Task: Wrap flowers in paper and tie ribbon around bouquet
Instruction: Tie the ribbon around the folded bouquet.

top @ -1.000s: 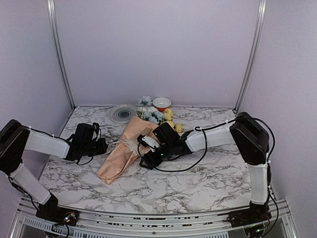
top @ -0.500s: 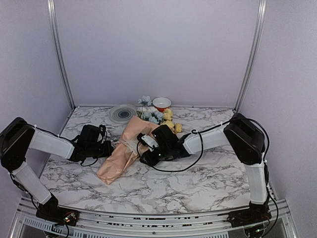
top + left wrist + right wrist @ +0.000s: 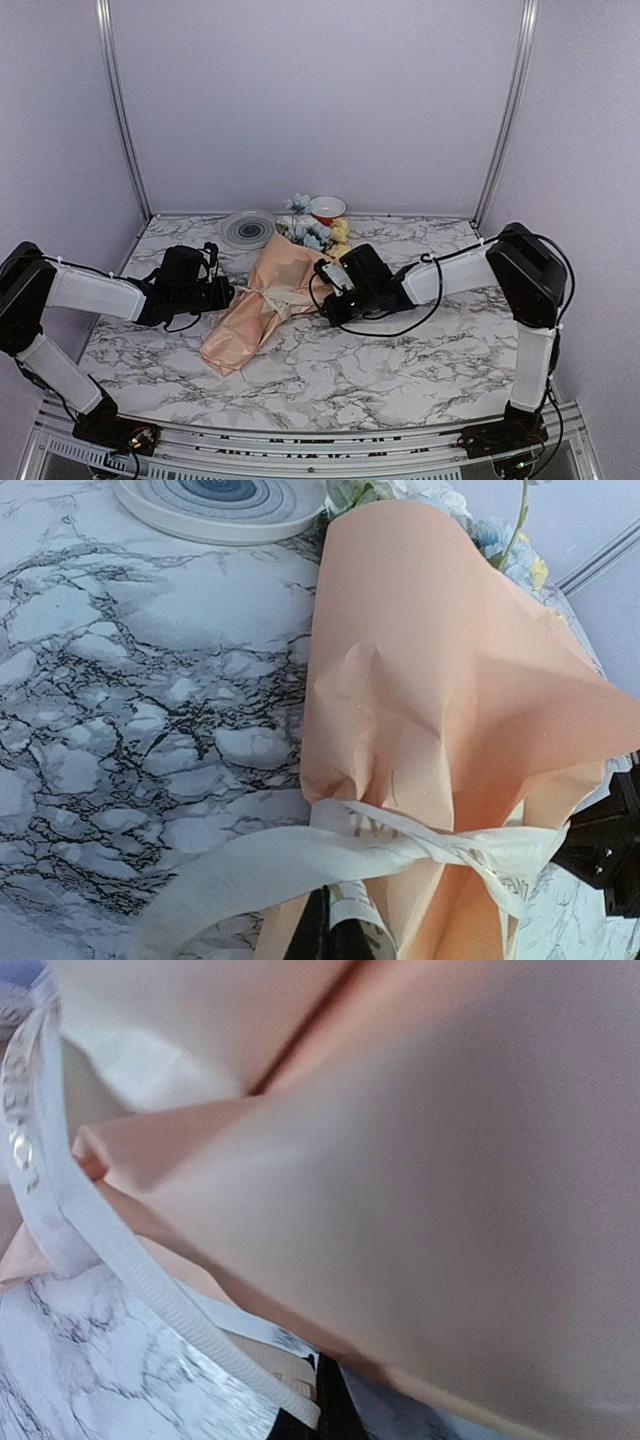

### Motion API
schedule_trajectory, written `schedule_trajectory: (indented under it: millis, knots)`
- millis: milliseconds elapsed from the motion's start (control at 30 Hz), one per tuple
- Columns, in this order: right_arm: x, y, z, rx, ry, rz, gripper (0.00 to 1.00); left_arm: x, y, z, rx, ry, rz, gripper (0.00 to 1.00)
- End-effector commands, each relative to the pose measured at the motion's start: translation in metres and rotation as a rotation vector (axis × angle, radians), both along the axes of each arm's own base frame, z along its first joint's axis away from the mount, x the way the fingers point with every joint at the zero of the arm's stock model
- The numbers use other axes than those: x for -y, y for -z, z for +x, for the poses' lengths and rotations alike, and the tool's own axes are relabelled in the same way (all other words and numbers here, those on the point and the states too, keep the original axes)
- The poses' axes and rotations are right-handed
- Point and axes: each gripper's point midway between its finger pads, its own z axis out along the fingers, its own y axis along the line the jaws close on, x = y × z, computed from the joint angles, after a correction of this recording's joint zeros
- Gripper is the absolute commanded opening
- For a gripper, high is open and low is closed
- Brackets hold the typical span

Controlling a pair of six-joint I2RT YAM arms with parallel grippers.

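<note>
The marble worktop [image 3: 400, 350] holds the bouquet [image 3: 265, 305], lying flat. Its paper [image 3: 440, 680] looks thin and light, easy to crush. The floppy ribbon [image 3: 300, 855] goes round the bouquet's middle. Left of the bouquet, the left gripper [image 3: 224, 293] has its fingers clenched on one ribbon end. Right of it, the right gripper [image 3: 326, 306] pinches the other. The ends seem the best place to hold.

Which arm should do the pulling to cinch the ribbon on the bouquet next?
Left, probably. The left gripper, shut on the ribbon, sits beside the paper with table room behind it to pull. The right gripper, also shut on ribbon, is pressed against the paper: better as anchor.
</note>
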Motion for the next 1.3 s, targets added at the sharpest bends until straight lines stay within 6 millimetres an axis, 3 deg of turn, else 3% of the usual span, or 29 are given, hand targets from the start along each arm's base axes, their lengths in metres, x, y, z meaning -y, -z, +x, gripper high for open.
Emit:
schedule_trajectory:
  millis: [0,167,333,400,467,567,633,833,1000,1067,1267]
  knots:
    - [0.059,-0.029,0.026,0.025,0.165,-0.038,0.0,0.028,-0.019,-0.016,0.051,0.117,-0.037,0.0]
    - [0.118,-0.03,0.044,0.034,0.277,-0.115,0.0,0.125,-0.049,-0.062,0.151,0.436,-0.11,0.0]
    - [0.15,-0.04,0.06,0.057,0.328,-0.115,0.0,0.204,-0.083,-0.086,0.264,0.656,-0.213,0.0]
    - [0.163,-0.044,0.069,0.049,0.357,-0.122,0.0,0.222,-0.087,-0.081,0.298,0.68,-0.203,0.0]
    - [0.171,-0.05,0.071,0.047,0.371,-0.125,0.0,0.225,-0.091,-0.073,0.314,0.664,-0.206,0.0]
    - [0.174,-0.067,0.065,0.061,0.37,-0.102,0.0,0.222,-0.098,-0.071,0.346,0.659,-0.192,0.0]
    - [0.168,-0.077,0.053,0.04,0.339,-0.054,0.0,0.208,-0.098,-0.067,0.351,0.621,-0.174,0.0]
    - [0.135,-0.078,-0.009,-0.036,0.252,-0.003,0.0,0.133,-0.109,-0.048,0.402,0.416,-0.109,0.0]
    - [0.134,-0.066,-0.026,-0.094,0.265,0.017,0.0,0.072,-0.119,-0.035,0.462,0.243,-0.002,0.0]
    - [0.132,-0.067,-0.024,-0.092,0.268,0.023,0.0,0.064,-0.118,-0.032,0.463,0.225,0.037,0.0]
    - [0.124,-0.072,-0.021,-0.082,0.249,0.012,0.0,0.068,-0.115,-0.033,0.441,0.24,0.022,0.0]
